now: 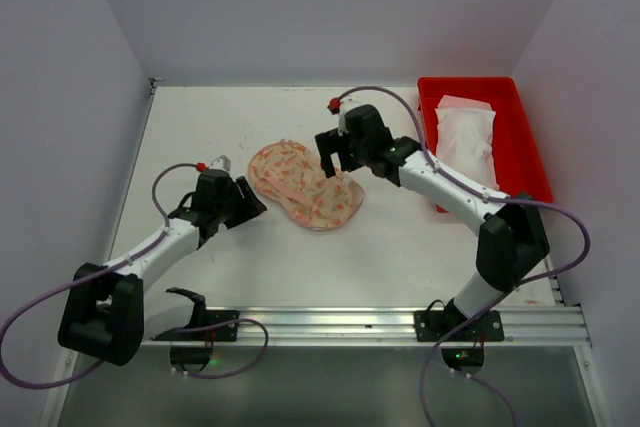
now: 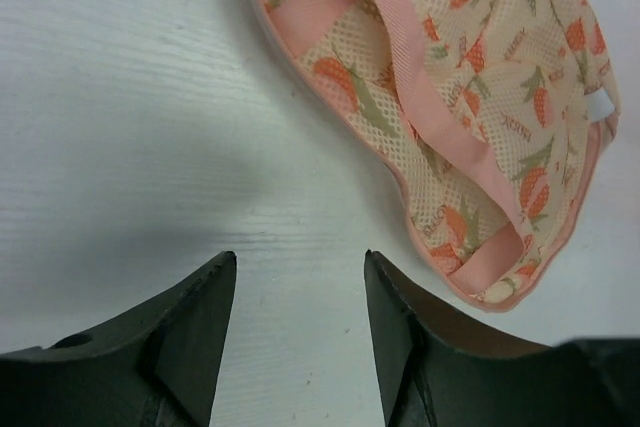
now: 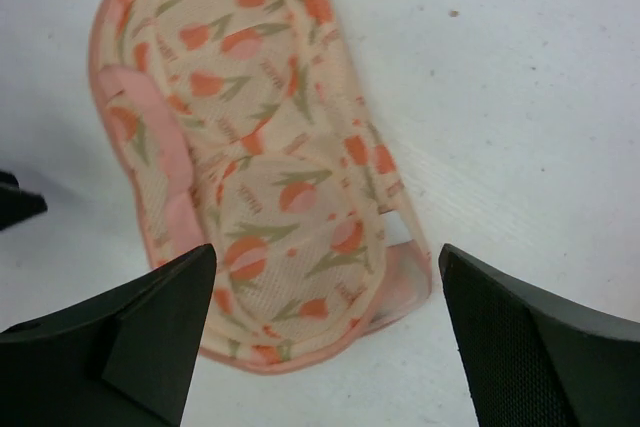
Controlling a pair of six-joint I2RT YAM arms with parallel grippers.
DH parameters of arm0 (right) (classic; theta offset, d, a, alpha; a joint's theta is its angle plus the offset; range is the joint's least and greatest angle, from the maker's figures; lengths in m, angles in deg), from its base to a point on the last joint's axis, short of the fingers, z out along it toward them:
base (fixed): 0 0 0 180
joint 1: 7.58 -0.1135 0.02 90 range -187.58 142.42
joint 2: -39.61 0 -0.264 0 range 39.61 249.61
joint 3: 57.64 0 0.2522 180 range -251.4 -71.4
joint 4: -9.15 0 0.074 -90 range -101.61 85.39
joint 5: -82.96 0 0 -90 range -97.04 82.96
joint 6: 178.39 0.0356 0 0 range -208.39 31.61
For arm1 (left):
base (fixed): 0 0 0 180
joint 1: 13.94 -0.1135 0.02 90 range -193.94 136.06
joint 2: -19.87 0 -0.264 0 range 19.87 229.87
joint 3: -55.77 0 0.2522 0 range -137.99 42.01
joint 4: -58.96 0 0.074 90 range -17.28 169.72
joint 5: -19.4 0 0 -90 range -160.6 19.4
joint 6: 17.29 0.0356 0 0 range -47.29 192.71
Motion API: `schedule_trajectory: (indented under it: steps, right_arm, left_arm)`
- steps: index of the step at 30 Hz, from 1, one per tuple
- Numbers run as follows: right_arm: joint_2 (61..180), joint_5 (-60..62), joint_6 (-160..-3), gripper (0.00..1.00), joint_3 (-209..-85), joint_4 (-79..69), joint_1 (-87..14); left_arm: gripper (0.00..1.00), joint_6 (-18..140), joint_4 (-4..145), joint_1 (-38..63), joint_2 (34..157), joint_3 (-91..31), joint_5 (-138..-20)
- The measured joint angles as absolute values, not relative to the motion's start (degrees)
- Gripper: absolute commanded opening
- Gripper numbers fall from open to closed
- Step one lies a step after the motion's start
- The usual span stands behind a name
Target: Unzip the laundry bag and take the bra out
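Observation:
The laundry bag (image 1: 304, 185), peach with orange floral print, lies flat on the table's middle. It also shows in the left wrist view (image 2: 450, 97) and the right wrist view (image 3: 270, 147), with mesh fabric and a pink band showing. A white cloth or bag lies in the red tray (image 1: 527, 147) at the back right. My left gripper (image 1: 252, 203) is open and empty just left of the bag, over bare table (image 2: 300, 267). My right gripper (image 1: 335, 162) is open and empty above the bag's right lobe (image 3: 325, 257).
White walls close in the table on the left, back and right. A metal rail (image 1: 350, 325) runs along the near edge. The left gripper's tip shows at the left edge of the right wrist view (image 3: 12, 203).

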State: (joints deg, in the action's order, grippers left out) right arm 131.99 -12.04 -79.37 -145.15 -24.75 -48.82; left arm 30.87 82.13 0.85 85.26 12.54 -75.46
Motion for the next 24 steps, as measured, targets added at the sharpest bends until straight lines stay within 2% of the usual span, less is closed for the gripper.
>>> schedule_trajectory:
  steps: [4,8,14,16,20,24]
  right_arm:
    - [138.3,-7.3,-76.8,0.86,-149.4,-24.8,-40.0]
    - [145.5,-2.9,-74.2,0.75,-149.9,-25.8,-34.9]
    - [153.0,1.9,-71.5,0.47,-150.4,-27.4,-32.6]
    - [154.5,3.9,-70.6,0.29,-150.4,-27.2,-32.6]
    - [154.7,9.4,-67.9,0.13,-147.3,-24.1,-32.7]
    - [152.7,16.1,-64.1,0.1,-141.4,-19.0,-32.6]
  left_arm:
    - [0.5,29.1,79.1,3.3,91.8,11.0,-77.3]
    - [0.45,27.5,75.1,4.9,98.1,8.5,-78.5]
    - [0.41,25.3,68.9,6.7,106.1,6.8,-80.3]
    - [0.36,24.6,67.0,7.5,108.4,6.2,-81.5]
    - [0.27,23.7,64.8,8.3,110.4,5.5,-82.2]
    - [0.25,23.8,65.1,8.4,109.1,5.5,-82.1]
